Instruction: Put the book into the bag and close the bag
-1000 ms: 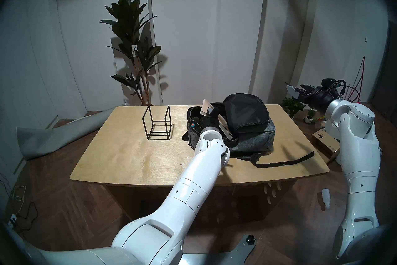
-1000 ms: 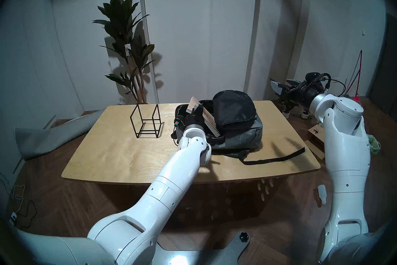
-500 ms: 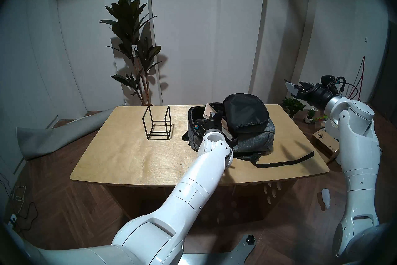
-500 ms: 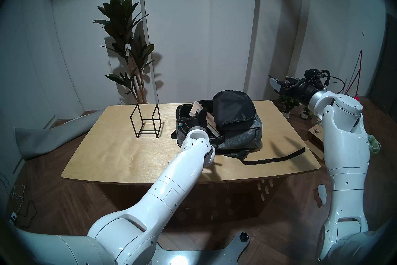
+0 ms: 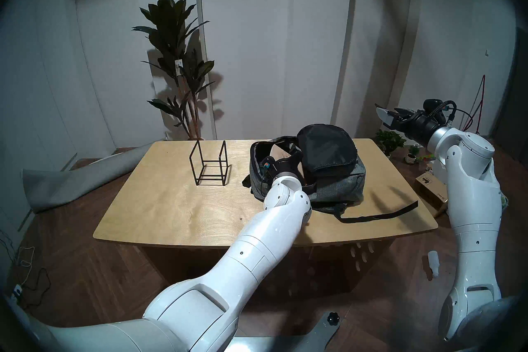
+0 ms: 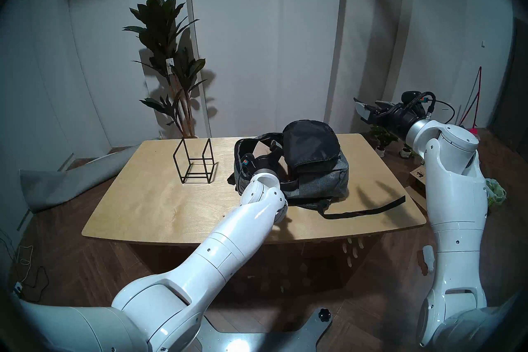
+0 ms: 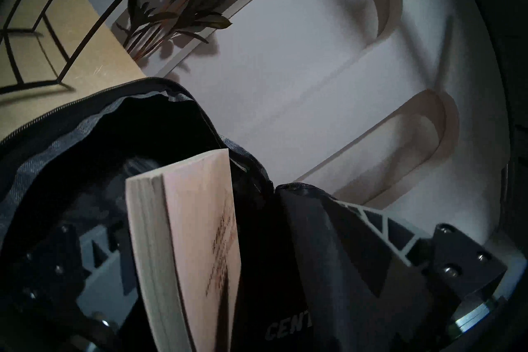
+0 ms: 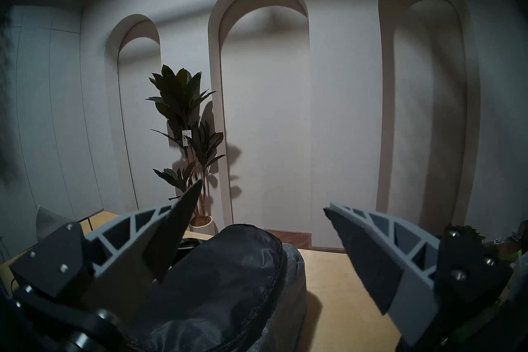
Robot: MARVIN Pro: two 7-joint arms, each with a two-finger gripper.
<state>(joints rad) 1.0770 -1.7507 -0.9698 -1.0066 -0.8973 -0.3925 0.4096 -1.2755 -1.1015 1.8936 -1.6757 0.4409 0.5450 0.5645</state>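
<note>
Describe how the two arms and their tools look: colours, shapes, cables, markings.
Both arms are glossy white, rounded shells with small dark screw dots and a silver ring at each wrist. The left tool and right tool have black bodies with grey, triangular truss-ribbed fingers faced with dark pads. A black braided cable loops over the right wrist; an orange-and-teal connector sits on the left.
</note>
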